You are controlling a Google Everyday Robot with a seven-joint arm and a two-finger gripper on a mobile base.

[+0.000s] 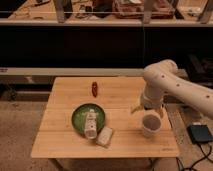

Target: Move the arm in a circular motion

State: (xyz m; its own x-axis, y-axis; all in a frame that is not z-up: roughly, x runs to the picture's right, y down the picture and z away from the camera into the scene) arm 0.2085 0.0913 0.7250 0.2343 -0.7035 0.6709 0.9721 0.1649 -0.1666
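Arm (175, 85): cream-white, thick rounded segments, smooth shell dotted with small dark holes. Enters from the right edge, runs up-left to a bulbous elbow, then bends downward over the right part of the counter (60, 135).

Gripper (148, 112): small, pronged, pointing down, directly above a white cup (150, 126). Contact with the cup: cannot tell. Clenched or released: released.

Counter: pale wood, plank grain running lengthwise, rectangular with rounded corners.

Cup: short, cylindrical, dark inside, upright near the right front of the counter.

Green plate (77, 116): round, glossy, left of centre. White bottle (90, 124) lies on its side across the plate, reaching the front rim. Pale flat packet (104, 136), roughly rectangular, rests against the plate's front-right edge.

Small red-brown object (94, 89): elongated, alone near the back edge, well apart from the plate and arm. Identity unclear.

Surroundings: black boxy device (200, 133) with a cable on the speckled floor to the right. Pale horizontal rail (50, 72) behind the counter, dark shelving above it, and a cluttered bench (100, 10) at the top.

Obstructions: cup sits right under the gripper; plate, bottle and packet lie to its left, near but apart.
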